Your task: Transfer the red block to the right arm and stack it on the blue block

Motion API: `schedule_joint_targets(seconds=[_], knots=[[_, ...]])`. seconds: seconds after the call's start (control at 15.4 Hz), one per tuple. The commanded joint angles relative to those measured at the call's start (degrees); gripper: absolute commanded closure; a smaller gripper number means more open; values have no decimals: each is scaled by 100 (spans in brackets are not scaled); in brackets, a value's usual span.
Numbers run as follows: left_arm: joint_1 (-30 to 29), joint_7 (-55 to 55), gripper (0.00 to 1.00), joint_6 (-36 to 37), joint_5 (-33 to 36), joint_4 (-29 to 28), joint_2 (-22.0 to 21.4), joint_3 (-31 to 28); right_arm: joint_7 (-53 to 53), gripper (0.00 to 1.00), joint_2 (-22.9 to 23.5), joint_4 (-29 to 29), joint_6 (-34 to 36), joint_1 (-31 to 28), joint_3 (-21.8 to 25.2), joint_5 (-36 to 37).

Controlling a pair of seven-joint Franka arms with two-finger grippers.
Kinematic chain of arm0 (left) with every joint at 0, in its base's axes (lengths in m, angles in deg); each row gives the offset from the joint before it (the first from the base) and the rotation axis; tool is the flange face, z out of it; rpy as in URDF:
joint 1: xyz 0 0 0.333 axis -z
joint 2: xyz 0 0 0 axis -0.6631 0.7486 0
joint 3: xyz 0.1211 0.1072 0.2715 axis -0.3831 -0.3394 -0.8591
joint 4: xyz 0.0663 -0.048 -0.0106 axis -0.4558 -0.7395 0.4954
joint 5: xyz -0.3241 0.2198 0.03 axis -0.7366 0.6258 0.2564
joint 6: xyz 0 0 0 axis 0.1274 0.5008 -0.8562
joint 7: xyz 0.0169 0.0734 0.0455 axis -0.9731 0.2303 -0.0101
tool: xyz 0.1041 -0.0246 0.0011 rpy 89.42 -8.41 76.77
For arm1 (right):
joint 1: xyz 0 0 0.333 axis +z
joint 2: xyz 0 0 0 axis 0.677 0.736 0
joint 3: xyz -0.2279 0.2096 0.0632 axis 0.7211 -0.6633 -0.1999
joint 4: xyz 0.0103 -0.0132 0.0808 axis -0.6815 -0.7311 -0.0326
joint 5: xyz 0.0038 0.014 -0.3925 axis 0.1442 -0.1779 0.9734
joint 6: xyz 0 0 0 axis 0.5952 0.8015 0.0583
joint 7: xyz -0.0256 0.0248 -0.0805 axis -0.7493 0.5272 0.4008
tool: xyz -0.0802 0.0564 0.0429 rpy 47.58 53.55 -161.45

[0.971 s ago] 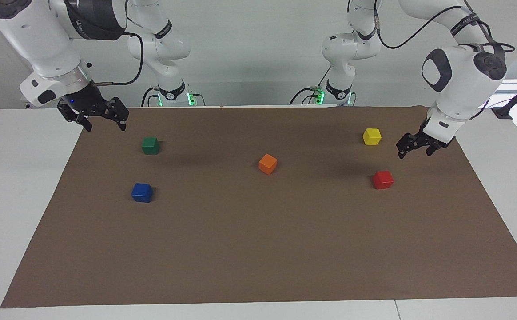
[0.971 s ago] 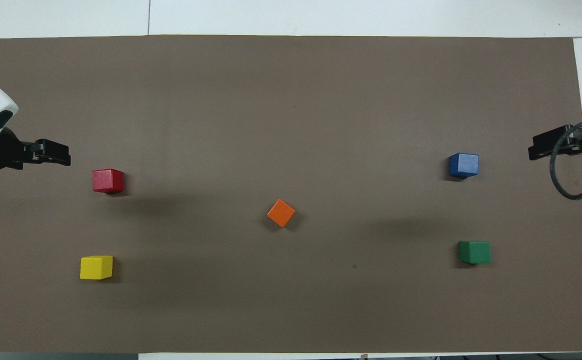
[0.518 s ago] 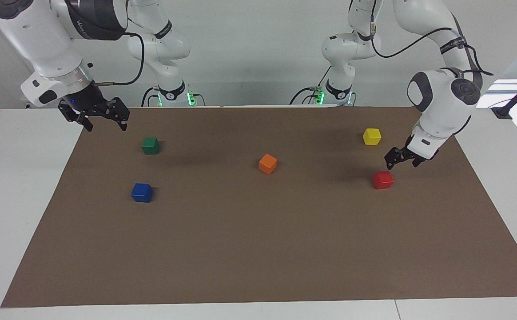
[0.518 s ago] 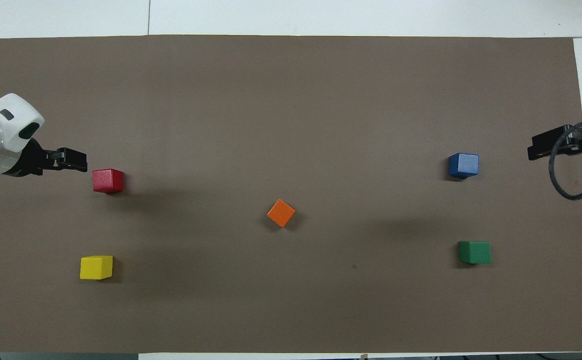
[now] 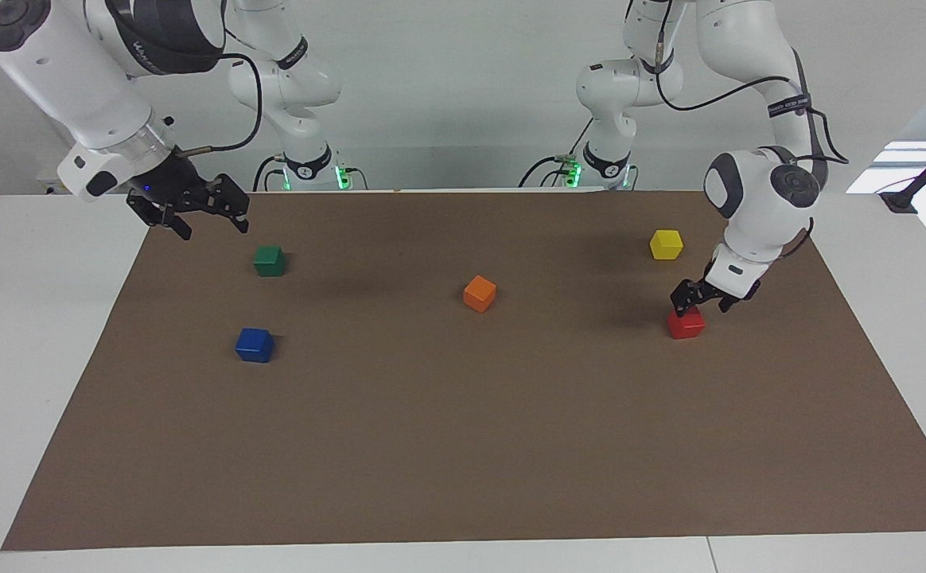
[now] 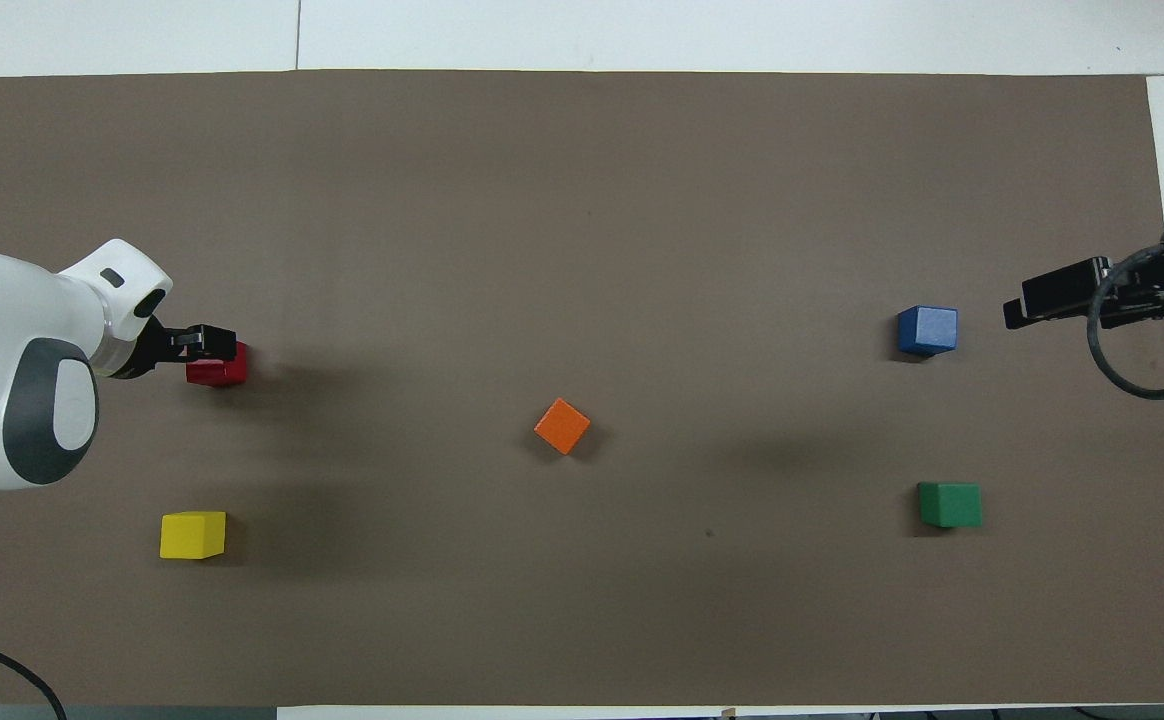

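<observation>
left gripper [image 5: 700,303] is down right over the red block [image 5: 686,325], fingers spread, block sitting on the brown mat [image 5: 463,446] toward the left arm's end; right gripper [image 5: 200,213] hangs open above the mat near the blue block; blue block [image 5: 254,344] sits farther from the robots than the green one

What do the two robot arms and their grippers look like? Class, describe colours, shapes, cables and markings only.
Both arms are glossy white with rounded joints and dark grey caps. Each ends in a black two-finger gripper: left gripper, right gripper. Black cables loop along them. The right arm's wrist has a silver ring and a small blue light.
</observation>
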Motion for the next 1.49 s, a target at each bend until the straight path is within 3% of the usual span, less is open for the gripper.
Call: schedule_joint_targets(seconds=[0.0,0.32,0.52,0.65,0.84,1.04,1.17,1.29,1.42], knots=[[183,61,0,-259,-60,-135,98,-53,-448,0,61,-251,-185,-218,-27,-1076],[192,52,0,-347,-60,-144,309,-62,-1818,0,307,-918,-185,-675,-18,-3475],[166,25,0,-304,-60,-83,424,-62,-2056,0,325,-1367,-115,-763,-18,-4478],[157,25,25,-286,-60,-82,424,-62,-2364,0,404,-1683,16,-772,-18,-5190],[104,60,98,-58,-69,-56,397,-53,-2620,0,588,-2009,463,-711,-27,-6209],[-36,279,100,967,-935,652,362,-62,-3110,0,1193,-2010,1104,-693,-35,-6958],[-37,1171,100,1750,-1325,1277,380,-62,-3332,0,1598,-1975,1491,-702,-35,-7292],[25,2087,100,2104,-1369,1490,345,-1,-3499,0,1880,-2001,1861,-527,-35,-7863],[78,2686,100,2359,-1937,1578,205,26,-3508,0,2083,-1992,2143,-465,-35,-8303]])
